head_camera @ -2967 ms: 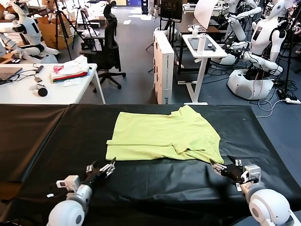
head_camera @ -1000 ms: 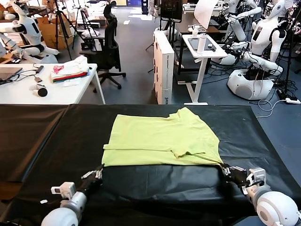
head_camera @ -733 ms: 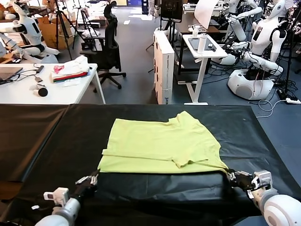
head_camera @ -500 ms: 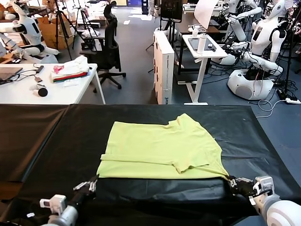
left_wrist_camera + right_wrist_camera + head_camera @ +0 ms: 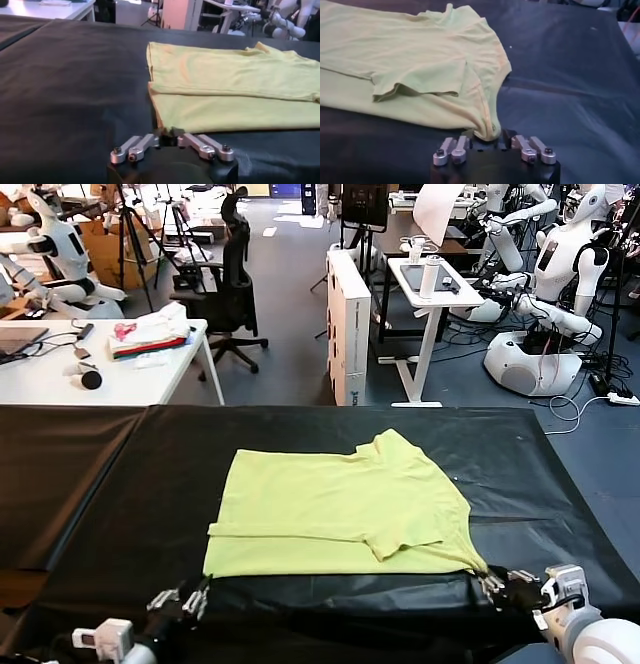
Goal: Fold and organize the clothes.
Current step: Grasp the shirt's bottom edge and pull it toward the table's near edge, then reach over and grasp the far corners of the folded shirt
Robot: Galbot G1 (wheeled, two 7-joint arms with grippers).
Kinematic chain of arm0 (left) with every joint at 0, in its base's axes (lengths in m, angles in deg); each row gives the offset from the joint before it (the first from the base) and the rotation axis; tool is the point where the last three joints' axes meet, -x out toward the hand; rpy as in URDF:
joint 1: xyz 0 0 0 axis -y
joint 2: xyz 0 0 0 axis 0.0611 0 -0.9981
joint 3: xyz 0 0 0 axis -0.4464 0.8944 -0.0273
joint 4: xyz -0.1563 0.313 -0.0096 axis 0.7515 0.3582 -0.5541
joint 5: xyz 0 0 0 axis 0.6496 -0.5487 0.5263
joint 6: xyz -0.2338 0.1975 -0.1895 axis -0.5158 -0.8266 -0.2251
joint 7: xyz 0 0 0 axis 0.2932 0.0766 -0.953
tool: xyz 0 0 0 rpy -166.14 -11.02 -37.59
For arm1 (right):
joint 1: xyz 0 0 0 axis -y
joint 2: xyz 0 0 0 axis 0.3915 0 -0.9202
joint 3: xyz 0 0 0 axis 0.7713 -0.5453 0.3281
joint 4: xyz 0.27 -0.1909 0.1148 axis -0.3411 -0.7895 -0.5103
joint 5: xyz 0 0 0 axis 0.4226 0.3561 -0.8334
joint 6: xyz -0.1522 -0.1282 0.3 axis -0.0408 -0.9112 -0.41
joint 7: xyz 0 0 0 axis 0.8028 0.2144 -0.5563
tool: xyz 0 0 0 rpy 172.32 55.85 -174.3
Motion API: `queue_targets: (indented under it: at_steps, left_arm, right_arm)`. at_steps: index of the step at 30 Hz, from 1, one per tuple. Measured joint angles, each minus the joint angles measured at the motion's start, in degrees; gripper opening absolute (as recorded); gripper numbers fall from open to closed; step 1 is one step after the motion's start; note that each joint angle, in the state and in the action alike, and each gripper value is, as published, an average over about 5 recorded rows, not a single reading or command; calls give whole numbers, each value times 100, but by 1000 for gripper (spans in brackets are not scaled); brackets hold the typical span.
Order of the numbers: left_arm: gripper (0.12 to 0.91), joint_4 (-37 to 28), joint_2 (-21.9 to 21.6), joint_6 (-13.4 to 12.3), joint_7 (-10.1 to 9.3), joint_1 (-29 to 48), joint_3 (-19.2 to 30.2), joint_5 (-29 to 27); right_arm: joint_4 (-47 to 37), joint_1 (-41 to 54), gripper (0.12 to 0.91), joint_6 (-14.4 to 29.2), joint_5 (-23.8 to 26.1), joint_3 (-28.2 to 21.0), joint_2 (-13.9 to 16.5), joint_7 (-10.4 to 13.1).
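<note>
- Lime yellow-green T-shirt [image 5: 345,509] lies flat on the black-covered table [image 5: 90,484], near the centre, folded over itself so that a narrower upper layer sits on a wider lower one.
- Head view: one short sleeve is turned in on top at about 4 o'clock from the shirt's middle; the collar end forms a small peak at roughly 1 o'clock.
- Near hem runs straight from 8 o'clock to 4 o'clock, parallel with the table's near edge.
- Left gripper [image 5: 185,601] sits at 7 o'clock from the shirt, just off the near left corner of the hem. Left wrist view: fingers [image 5: 134,148] are splayed apart, with the corner of the cloth lying at the gap between them; nothing is pinched.
- Right gripper [image 5: 493,587] sits at 5 o'clock from the shirt, at the near right corner. Right wrist view: fingers [image 5: 451,149] stand spread wide, and the bunched corner of fabric rests slack at the palm, not clamped.
- Both arms are low over the near edge of the table, well apart, one at each end of the hem.
- Beyond the table at 11 o'clock: a white desk [image 5: 130,379] carrying a stack of folded garments [image 5: 150,334] in white, pink and red.
</note>
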Motion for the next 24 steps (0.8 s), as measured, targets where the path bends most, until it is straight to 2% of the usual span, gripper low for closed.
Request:
queue_targets:
  at_steps: [3, 8, 12, 17, 20, 24]
  left_arm:
    - [902, 10, -61, 67, -165, 108, -192, 329]
    - [907, -69, -295, 340, -466, 762, -289, 989]
    - [907, -281, -483, 674, -457, 1567, -123, 1185]
    - [907, -792, -512, 860, -370, 2600, 229, 1582]
    - [907, -1231, -479, 1050, -425, 3221, 497, 1862]
    - [907, -1893, -418, 1329, -608, 4020, 886, 2182]
  right_arm:
    - [-341, 715, 906, 35, -9, -283, -19, -76]
    - [-1084, 2033, 907, -76, 137, -988, -141, -105]
    - [-1734, 3087, 907, -166, 270, -1707, -329, -102]
    - [-2608, 4247, 907, -172, 490, -2605, -640, -144]
    - [-3103, 4788, 907, -173, 536, -3042, -816, -169]
    - [-3674, 5390, 907, -173, 531, -3497, -1015, -180]
